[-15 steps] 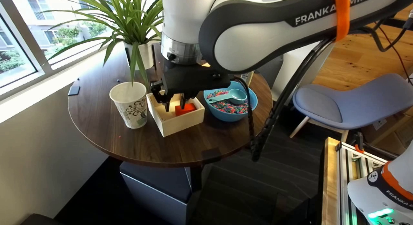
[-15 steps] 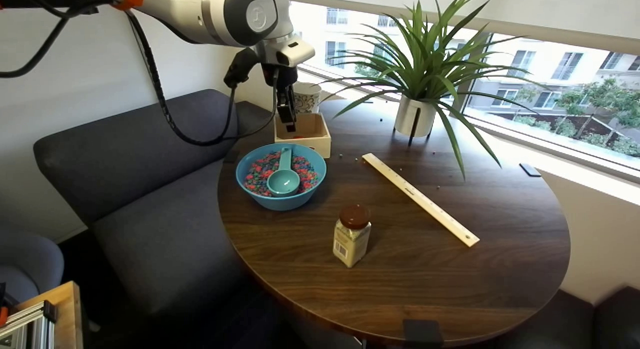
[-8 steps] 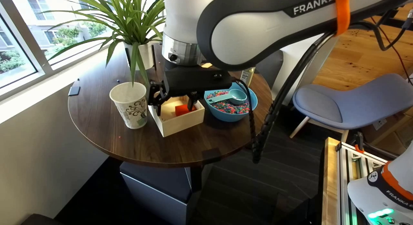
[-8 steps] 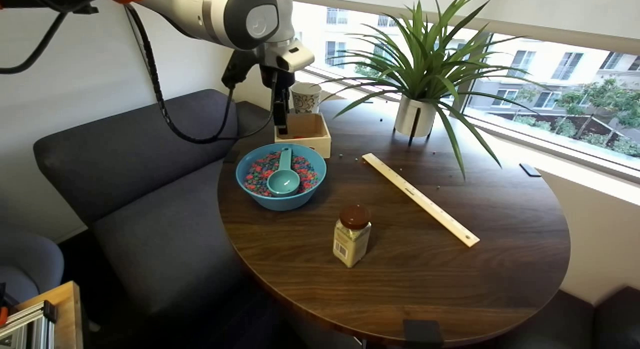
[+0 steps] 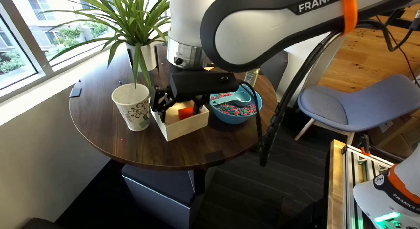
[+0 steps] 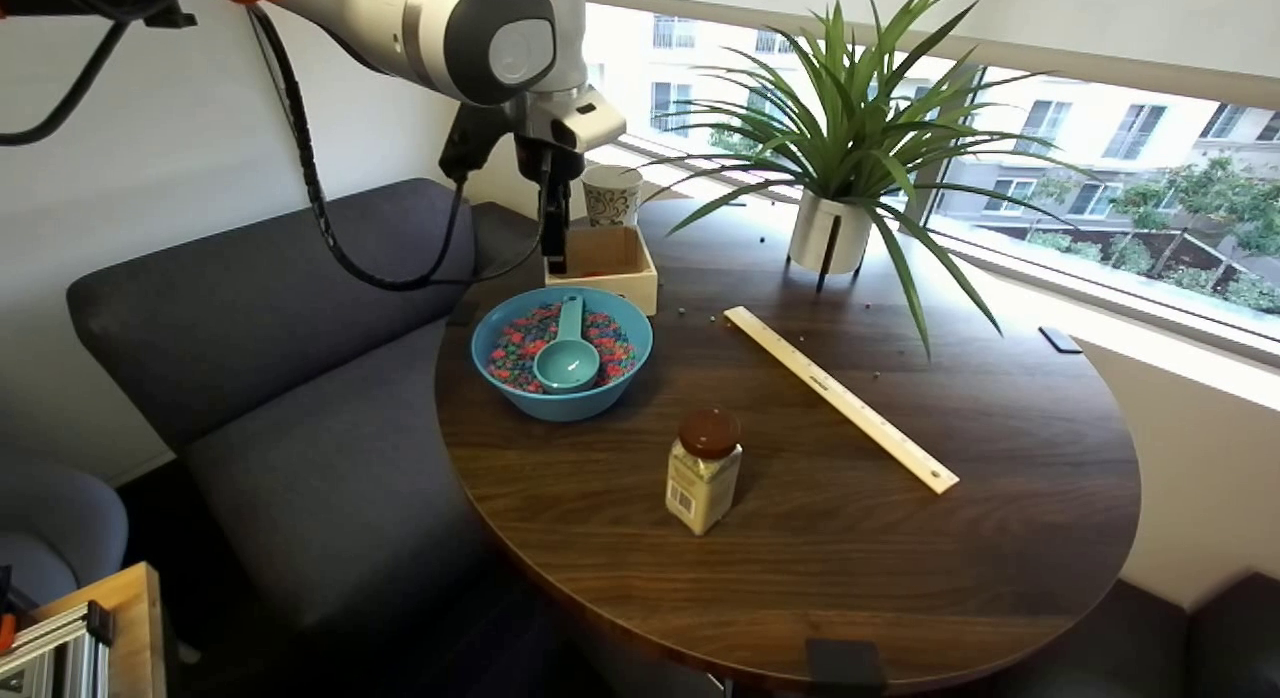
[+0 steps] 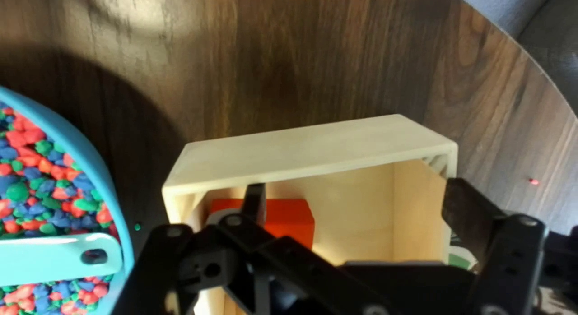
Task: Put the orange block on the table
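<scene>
Lining up for the pick is judged to be the step in hand. The bench [image 6: 850, 578], round and dark-grained, is the required set-down place; transfer is not yet made. The blue bowl [image 5: 231, 120] stands just right of the open wooden box [image 5: 187, 128] in an exterior view; its coloured gravel [image 5: 229, 109] would likely spill if knocked, so corrections that way should be small. The box sets the limit: whatever descends must pass inside its rim. The tool [image 5: 179, 116], over the box, has its fingers apart, clamped on nothing; the left one overlaps the box's left wall and could strike it on a straight descent. The paper cup [image 5: 131, 107], just left of the box, calls for equal care. The orange block [image 7: 289, 221] lies inside the box, in its right, near part, partly hidden by the other finger in the wrist view; whether the two touch cannot be told. Recommended: narrow the spread, shift right until the block sits centred, then lower squarely. Close gently, lift straight until the block clears the rim, and only then travel sideways and set it flat on the bench.
</scene>
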Tool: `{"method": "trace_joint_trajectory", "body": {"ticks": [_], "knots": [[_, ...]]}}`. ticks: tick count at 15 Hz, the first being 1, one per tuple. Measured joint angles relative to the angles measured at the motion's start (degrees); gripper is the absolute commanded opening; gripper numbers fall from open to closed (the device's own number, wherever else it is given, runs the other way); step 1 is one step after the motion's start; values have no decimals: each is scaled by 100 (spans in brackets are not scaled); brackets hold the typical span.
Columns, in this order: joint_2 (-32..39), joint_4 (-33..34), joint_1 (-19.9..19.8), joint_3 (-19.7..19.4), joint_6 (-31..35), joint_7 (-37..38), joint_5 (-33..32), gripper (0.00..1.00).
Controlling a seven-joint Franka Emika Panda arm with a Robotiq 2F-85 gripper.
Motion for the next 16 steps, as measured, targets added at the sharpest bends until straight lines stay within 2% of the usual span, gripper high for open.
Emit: {"method": "trace_joint_trajectory", "body": {"ticks": [6,13,16], "knots": [[-292,-196,-7,63,74,-1466,-61,100],[-477,-134,-197,111,90,-3737,-147,100],[-423,-77,-188,127,32,-4167,-454,100]]}}
